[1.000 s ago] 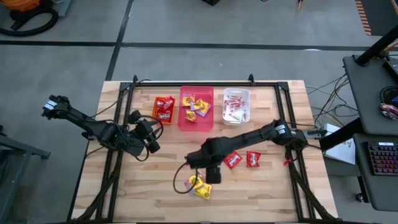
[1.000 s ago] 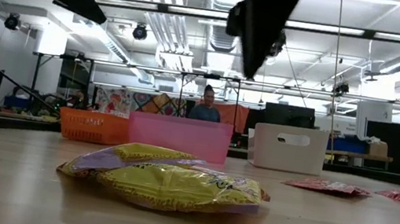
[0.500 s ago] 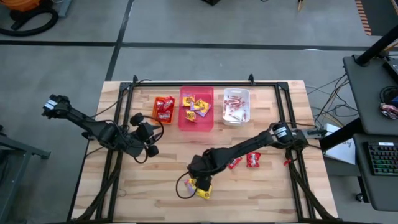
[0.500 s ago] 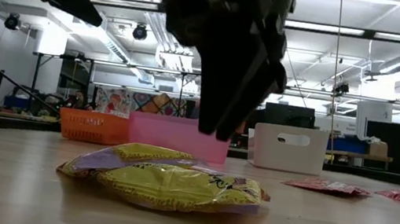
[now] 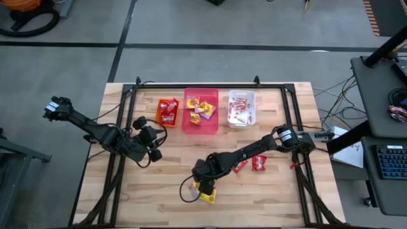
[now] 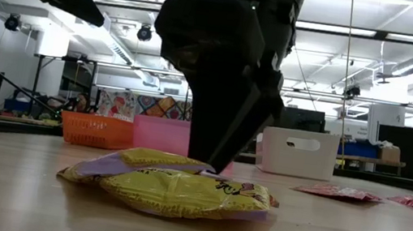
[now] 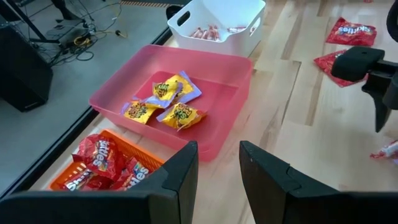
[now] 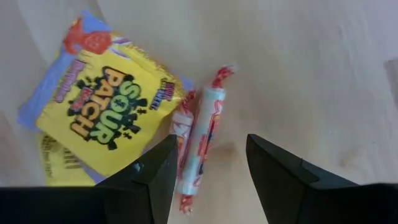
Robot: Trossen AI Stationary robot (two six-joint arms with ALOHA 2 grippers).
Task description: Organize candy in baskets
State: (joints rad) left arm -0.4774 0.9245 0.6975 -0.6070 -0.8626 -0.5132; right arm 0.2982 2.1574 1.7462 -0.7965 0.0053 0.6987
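Mostly sorted: baskets at upper centre hold candy, while right gripper, fingers apart, hangs over yellow packets and sticks at lower centre; two red packets remain; left gripper open, idle.

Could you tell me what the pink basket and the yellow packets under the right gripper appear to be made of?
The pink basket looks like moulded translucent plastic: smooth walls, rounded rim, light glowing through. The yellow packets below the open right gripper seem to be glossy printed film, crinkled with sealed edges, though foil lining cannot be ruled out.
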